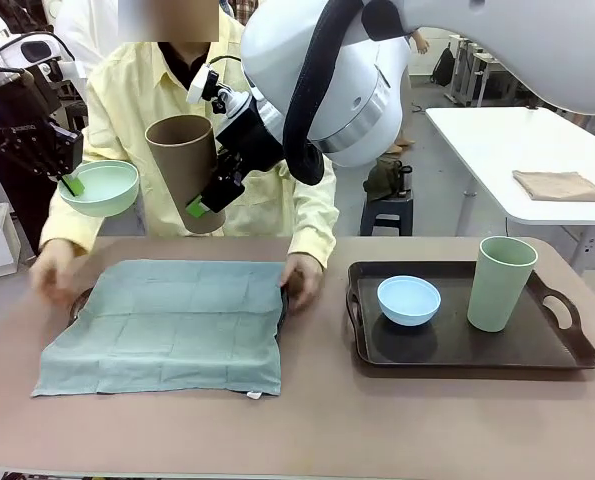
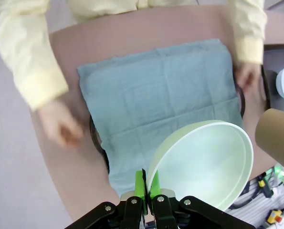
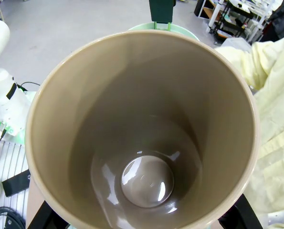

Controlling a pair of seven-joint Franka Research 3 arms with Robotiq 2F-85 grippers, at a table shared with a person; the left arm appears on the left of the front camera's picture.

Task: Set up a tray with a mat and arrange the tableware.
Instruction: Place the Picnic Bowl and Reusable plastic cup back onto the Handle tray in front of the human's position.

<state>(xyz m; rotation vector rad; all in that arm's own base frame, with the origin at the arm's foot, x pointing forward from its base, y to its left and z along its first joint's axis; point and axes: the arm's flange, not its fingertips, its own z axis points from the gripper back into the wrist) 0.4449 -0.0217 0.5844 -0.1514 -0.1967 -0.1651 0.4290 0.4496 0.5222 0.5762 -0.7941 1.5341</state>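
My left gripper is raised at the far left, shut on the rim of the pale mint bowl; in the left wrist view the green pads pinch that bowl above the mat. My right gripper holds the tan brown cup tilted in the air in front of the person; the right wrist view looks down into the cup. The person's hands spread a teal mat over a dark tray. The light blue bowl and sage green cup stand on a second tray.
The second dark brown tray sits at the table's right, with handles at both ends. A white table with a folded tan cloth stands behind at the right. The mat's front edge hangs past the tray onto the tabletop.
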